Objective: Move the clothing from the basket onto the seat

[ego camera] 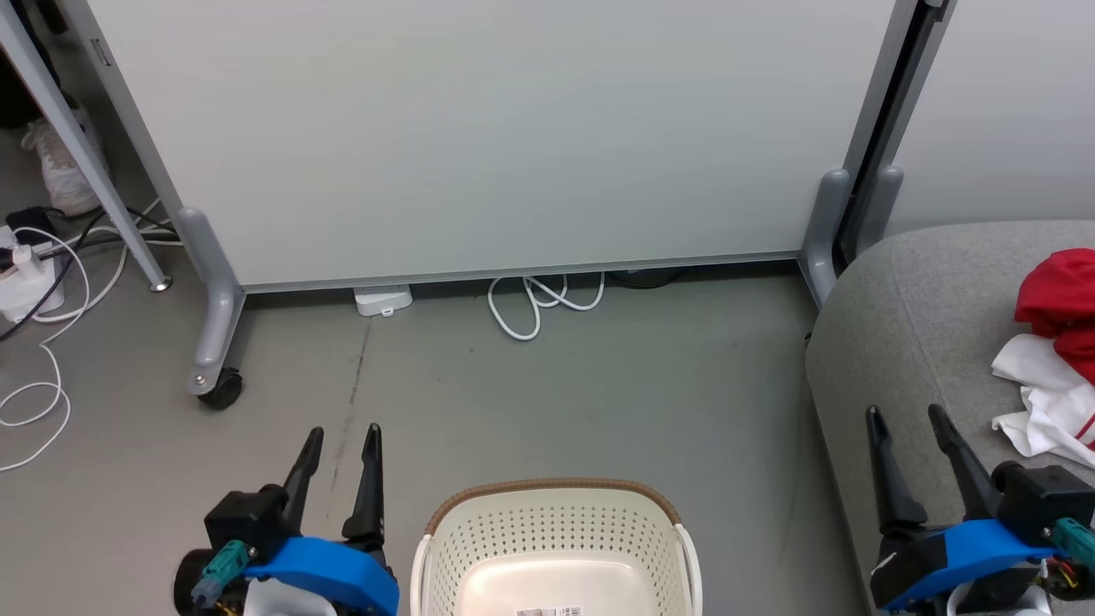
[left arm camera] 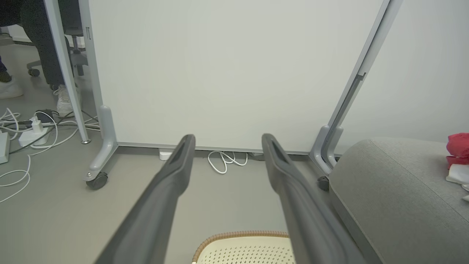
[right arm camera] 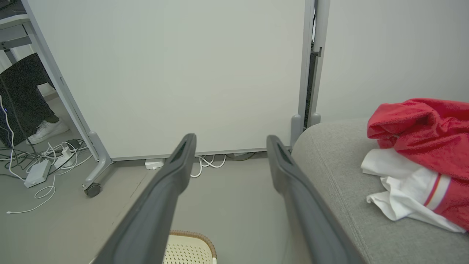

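Two hands low in the head view, each with two long dark fingers pointing up and forward. Left hand (ego camera: 344,432) at lower left, over the grey floor (ego camera: 556,385), just beside the basket (ego camera: 556,488) on its left side. Right hand (ego camera: 904,412) at lower right, seen against the edge of the seat (ego camera: 915,325), near the clothing (ego camera: 1056,342) but apart from it. Both released: fingers spread wide, gripping nothing. Same in the wrist views: left hand (left arm camera: 228,137) splayed above the basket rim, right hand (right arm camera: 231,136) splayed with one finger over the floor and the other against the seat edge.

One basket, cream-white with a brown rim, standing on the floor between the two hands, its own floor and barcode label in plain sight. One seat, grey, to the right of the basket. Clothing lying on the seat cushion in one heap: two pieces as far as can be told, a red one on top, a white one with red-striped trim under it.

One pale panel (ego camera: 513,128) behind, one castor (ego camera: 224,389) at its left foot. Several white cables (ego camera: 539,304) on the floor beneath it and off to the left. Two white shoes (ego camera: 64,171) at far left.
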Controlling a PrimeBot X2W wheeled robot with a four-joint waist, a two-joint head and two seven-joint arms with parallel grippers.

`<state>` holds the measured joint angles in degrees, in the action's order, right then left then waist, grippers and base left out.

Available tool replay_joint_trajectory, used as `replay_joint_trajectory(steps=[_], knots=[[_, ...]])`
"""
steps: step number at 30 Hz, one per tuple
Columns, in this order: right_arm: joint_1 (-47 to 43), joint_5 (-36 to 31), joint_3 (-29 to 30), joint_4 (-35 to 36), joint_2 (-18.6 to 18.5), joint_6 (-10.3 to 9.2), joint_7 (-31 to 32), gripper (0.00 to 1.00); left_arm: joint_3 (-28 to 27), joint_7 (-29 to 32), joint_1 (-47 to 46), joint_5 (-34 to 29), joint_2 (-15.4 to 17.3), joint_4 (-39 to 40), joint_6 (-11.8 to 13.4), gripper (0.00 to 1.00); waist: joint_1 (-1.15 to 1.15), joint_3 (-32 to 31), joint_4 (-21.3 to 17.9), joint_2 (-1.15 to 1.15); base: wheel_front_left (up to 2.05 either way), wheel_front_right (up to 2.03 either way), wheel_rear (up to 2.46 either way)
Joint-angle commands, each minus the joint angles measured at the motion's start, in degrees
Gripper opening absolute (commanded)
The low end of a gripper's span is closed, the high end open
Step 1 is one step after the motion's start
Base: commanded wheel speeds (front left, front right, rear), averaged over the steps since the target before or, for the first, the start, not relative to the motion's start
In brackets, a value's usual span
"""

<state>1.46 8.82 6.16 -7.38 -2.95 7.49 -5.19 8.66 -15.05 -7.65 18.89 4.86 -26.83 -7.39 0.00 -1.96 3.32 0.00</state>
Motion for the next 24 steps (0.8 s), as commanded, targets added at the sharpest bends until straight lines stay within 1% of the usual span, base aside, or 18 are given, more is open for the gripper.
replay_joint_trajectory(steps=[1, 16, 24], knots=[[0.03, 0.03, 0.03, 0.01, -0.01, 0.0, -0.01, 0.0, -0.02, 0.0, 0.0, 0.02, -0.01, 0.08, 0.0, 0.0, 0.0, 0.0, 0.0, 0.0, 0.0, 0.0, 0.0], [-3.06, 0.13, -0.17, -8.46, 0.95, 0.0, 0.17, 0.0, -0.05, 0.45, 8.17, 0.45, -1.07, -6.98, 0.0, 0.0, 0.01, -0.01, -0.04, 0.0, 0.0, 0.0, 0.0], [-2.35, 8.62, -0.09, -8.58, 0.88, 0.0, 1.37, 0.0, -1.64, 2.61, 7.66, 7.87, -1.19, -5.2, -0.01, 0.0, 0.01, 0.12, -0.24, 0.0, 0.0, 0.0, 0.0]])
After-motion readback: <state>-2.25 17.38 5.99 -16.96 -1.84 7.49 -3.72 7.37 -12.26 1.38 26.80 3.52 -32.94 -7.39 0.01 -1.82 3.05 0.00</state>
